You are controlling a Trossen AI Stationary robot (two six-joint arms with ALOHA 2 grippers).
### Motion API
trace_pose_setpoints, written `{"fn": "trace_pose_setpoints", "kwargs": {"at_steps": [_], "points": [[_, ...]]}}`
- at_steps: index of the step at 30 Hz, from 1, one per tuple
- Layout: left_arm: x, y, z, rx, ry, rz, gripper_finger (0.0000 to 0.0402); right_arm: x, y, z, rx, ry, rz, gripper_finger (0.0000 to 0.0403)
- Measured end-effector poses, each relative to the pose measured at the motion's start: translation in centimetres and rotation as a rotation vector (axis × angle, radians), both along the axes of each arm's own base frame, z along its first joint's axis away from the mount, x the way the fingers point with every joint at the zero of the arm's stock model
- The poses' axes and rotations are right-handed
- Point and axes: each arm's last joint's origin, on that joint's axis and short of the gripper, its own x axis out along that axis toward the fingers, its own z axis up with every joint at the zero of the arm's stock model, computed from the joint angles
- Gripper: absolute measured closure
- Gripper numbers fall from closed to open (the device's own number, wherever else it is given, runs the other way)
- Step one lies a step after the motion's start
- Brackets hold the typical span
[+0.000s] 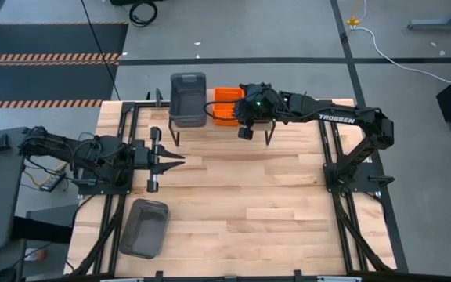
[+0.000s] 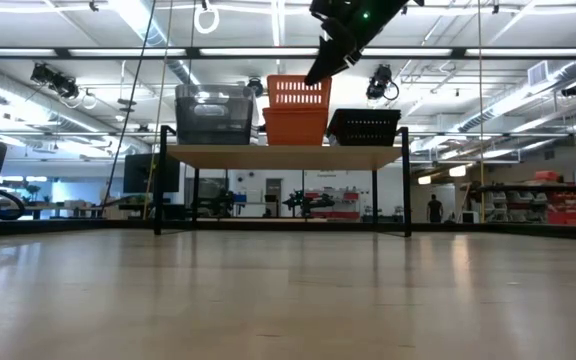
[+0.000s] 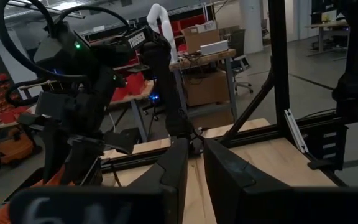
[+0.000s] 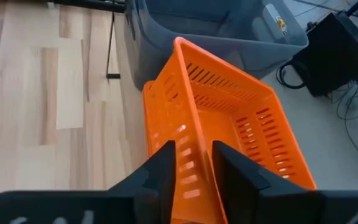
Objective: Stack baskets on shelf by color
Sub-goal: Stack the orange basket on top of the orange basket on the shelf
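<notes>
The shelf [image 2: 286,156] stands at the table's far edge. It carries grey baskets [image 2: 214,115] on its left, an orange stack [image 2: 295,127] in the middle and a black basket [image 2: 364,127] on the right. The top orange basket [image 4: 229,118] sits tilted in the one below. My right gripper [image 4: 194,165] is above the stack's right side [image 2: 320,72] and is opening on that top basket. My left gripper [image 1: 177,160] waits shut over the table's left middle. One more dark basket [image 1: 143,227] lies flat on the table's near left. My right gripper has the top orange basket by its near wall's rim [image 4: 197,143], toward that wall's right end. One finger is inside the basket and one outside, loosening around the slotted wall. The fingers come from above, slanting in from the right. The basket sits tilted on the orange basket below.
The grey baskets [image 1: 188,98] stand close beside the orange stack [image 1: 224,104]. The shelf's thin black legs [image 2: 158,190] come down to the tabletop. Bare wood planks [image 1: 257,204] stretch across the table's middle and near right. Black frame rails run along both table sides.
</notes>
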Motion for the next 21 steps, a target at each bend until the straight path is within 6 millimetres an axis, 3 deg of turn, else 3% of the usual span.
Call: {"fn": "trace_pose_setpoints", "kwargs": {"at_steps": [8,15,21], "points": [[0.0,0.0,0.0,0.000,0.000,0.000,0.0340,0.0,0.0,-0.8,0.011,0.013,-0.005,0.0257],[0.0,0.0,0.0,0.000,0.000,0.000,0.0341,-0.2,0.0,-2.9,-0.025,0.067,-0.028,0.0274],[0.0,0.0,0.0,-0.001,0.000,0.000,0.0346,0.0,0.2,-2.6,-0.034,0.053,-0.017,0.0285]]}}
